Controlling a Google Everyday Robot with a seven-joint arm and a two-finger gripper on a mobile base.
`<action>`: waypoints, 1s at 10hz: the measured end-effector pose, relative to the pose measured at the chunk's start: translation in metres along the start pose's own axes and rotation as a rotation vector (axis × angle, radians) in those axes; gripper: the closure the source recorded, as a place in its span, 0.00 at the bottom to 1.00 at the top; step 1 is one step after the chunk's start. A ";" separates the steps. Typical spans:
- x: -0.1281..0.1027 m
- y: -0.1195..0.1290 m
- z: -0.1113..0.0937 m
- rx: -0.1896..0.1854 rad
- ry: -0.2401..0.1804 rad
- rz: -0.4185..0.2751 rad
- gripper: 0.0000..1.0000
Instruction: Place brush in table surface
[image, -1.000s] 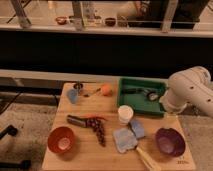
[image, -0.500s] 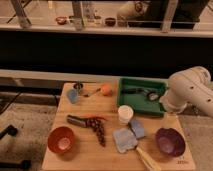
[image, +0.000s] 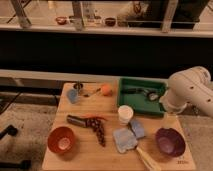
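Note:
The brush (image: 141, 92) is a slim black-handled tool with a small rounded head that glints pale. It lies across the back of the green tray (image: 137, 106), at the table's far right. The table surface (image: 85, 156) is a light-brown wooden top. My white arm (image: 189, 89) reaches in from the right, and my gripper (image: 164, 103) hangs at the tray's right edge, just right of the brush head. I cannot see that it touches the brush.
On the wood stand a blue cup (image: 73, 96), an orange ball (image: 105, 90), a white cup (image: 125, 114), a dark grey cylinder (image: 76, 119), dark grapes (image: 99, 131), an orange bowl (image: 62, 140), blue cloths (image: 126, 138), a purple bowl (image: 170, 141) and a cream-handled tool (image: 148, 159).

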 end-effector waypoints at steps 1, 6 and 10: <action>0.000 0.000 0.000 0.000 0.000 0.000 0.20; 0.000 0.000 0.000 0.000 0.000 0.000 0.20; 0.003 -0.013 0.002 0.011 -0.001 0.019 0.20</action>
